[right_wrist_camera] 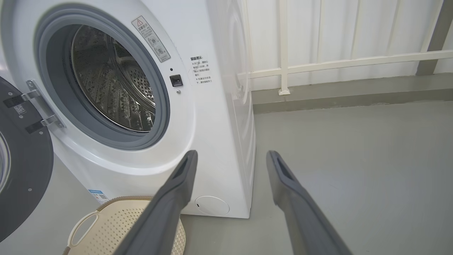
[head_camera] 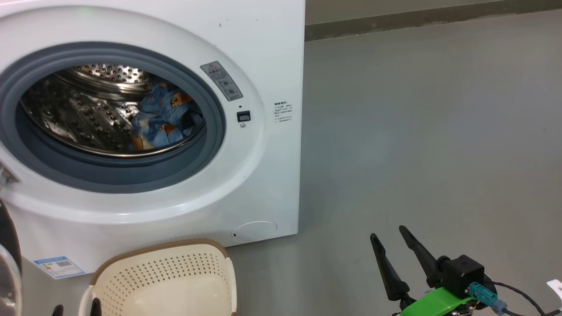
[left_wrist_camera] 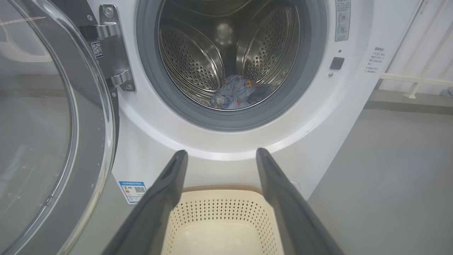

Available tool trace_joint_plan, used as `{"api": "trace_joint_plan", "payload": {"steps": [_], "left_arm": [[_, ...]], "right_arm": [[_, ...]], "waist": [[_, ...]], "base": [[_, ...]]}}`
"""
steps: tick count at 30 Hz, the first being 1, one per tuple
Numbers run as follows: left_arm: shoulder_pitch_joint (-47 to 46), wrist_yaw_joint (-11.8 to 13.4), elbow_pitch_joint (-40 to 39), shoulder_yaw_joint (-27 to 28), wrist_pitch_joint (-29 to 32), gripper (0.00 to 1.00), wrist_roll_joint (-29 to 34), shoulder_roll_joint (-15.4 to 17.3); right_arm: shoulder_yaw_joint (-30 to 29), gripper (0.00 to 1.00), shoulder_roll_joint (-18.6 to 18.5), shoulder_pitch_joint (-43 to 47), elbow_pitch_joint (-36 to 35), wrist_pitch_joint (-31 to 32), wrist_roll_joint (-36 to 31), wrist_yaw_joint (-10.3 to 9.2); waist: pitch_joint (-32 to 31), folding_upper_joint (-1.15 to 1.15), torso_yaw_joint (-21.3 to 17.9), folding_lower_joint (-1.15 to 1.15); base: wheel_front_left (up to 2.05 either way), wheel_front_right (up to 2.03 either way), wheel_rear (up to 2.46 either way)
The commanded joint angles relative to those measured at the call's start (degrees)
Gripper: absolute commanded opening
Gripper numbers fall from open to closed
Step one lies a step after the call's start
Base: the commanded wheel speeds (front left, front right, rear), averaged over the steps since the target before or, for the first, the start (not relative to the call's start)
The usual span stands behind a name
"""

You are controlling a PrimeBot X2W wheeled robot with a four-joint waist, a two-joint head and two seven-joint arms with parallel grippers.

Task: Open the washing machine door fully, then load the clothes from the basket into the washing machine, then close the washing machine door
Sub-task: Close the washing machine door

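Observation:
The white washing machine [head_camera: 263, 52] stands with its round door [left_wrist_camera: 35, 124] swung wide to the left on a metal hinge [left_wrist_camera: 113, 53]. Light blue clothes [head_camera: 164, 116] with orange figures lie in the steel drum, also seen low in the drum as the clothes [left_wrist_camera: 235, 95]. On the floor in front of the machine sits the cream basket [head_camera: 167, 267], and I see nothing inside it. My left gripper [left_wrist_camera: 222, 152] is open above the basket [left_wrist_camera: 219, 212], pointing at the drum mouth. To the right of the machine, my right gripper [head_camera: 387, 233] hangs open and holds nothing; its view shows the right gripper [right_wrist_camera: 232, 153] near the machine's front corner.
Grey floor [head_camera: 417, 131] stretches to the right of the machine. Behind it runs a white railing [right_wrist_camera: 318, 63] in front of a pale wall, with a dark skirting strip [head_camera: 417, 19]. The open door's black rim [right_wrist_camera: 21, 159] stands out at the left.

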Motion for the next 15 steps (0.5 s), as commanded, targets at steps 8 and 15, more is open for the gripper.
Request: {"api": "trace_joint_plan", "payload": {"steps": [8, 15], "left_arm": [[-1.8, -0.4, -1.4, 2.0, -0.3, 1.0, 0.3, 0.4], [-2.1, -0.5, -1.0, 2.2, -0.3, 1.0, 1.6, 0.4]], "right_arm": [[1.3, 1.0, 0.2, -0.5, -1.3, -0.7, -0.1, 0.09], [1.2, 1.0, 0.2, -0.7, -1.3, -0.7, 0.0, 0.09]], "waist": [[0.1, 0.0, -0.3, 0.0], [0.1, 0.0, -0.6, 0.0]], "base": [[0.0, 0.0, 0.0], [-0.26, 0.26, 0.0]]}}
